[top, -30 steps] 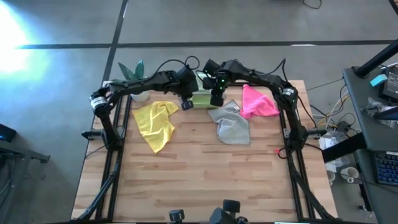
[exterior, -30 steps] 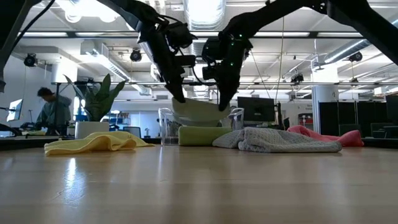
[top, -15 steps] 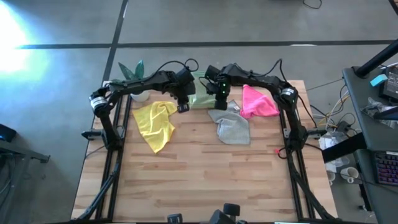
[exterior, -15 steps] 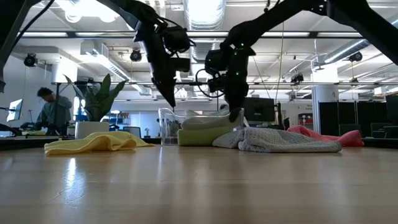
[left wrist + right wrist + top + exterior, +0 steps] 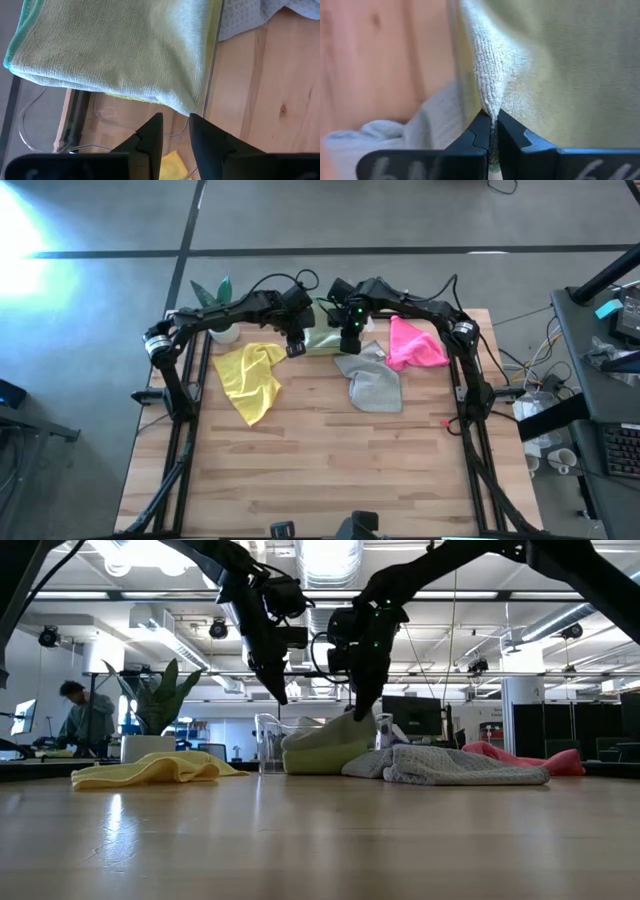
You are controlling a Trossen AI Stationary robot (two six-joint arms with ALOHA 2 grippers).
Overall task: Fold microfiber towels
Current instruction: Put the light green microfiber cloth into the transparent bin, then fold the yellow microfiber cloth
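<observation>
Pale sage green towel (image 5: 530, 65), folded, soft ribbed weave, lifted at one edge, pinched between right gripper (image 5: 491, 129) fingers. Left gripper (image 5: 174, 131) fingers slightly spread, empty, tips just short of towel's corner, above tabletop (image 5: 260, 95).

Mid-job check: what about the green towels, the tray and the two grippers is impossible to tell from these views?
- High view: the lime green towel and clear tray are mostly under both arms.
- Low view: the green towels are inside the tray; they show through its wall.
- Right wrist view: the right gripper pinches the pale sage towel; how many layers is hidden.
- Left wrist view: the left gripper is open and empty; the towel's far edge is cut off.
</observation>
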